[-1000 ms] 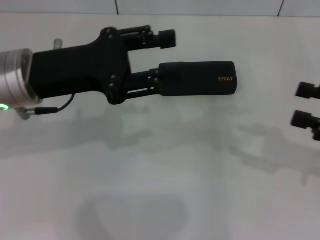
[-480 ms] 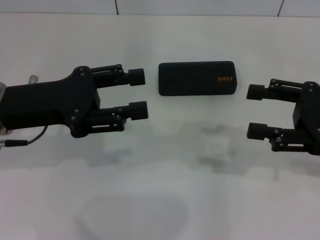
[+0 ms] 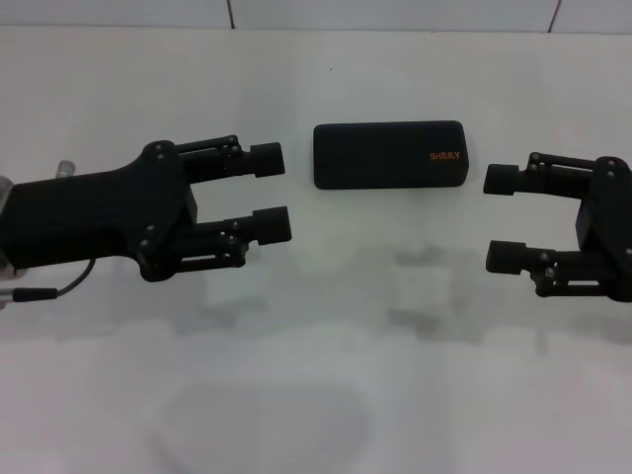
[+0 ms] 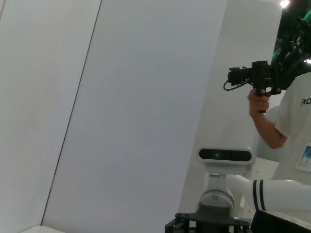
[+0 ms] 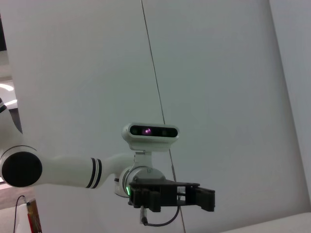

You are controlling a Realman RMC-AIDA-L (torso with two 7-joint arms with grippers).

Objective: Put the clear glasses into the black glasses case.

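Two grippers flanking a closed case

The black glasses case [image 3: 390, 155] is lying shut on the white table [image 3: 316, 375], between the left gripper [image 3: 268, 192] and right gripper [image 3: 501, 217], both hovering with jaws spread, empty.

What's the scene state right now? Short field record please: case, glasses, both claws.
black glasses case: shut, lying flat on the white table, orange lettering on the lid
clear glasses: not visible in any view
left claw: open, empty, beside the case's left end, not touching it
right claw: open, empty, off the case's right end, not touching it
wrist views: angled at walls and the opposite arm, neither shows the case
task status: case is closed with neither claw on it; whether the glasses are inside cannot be told
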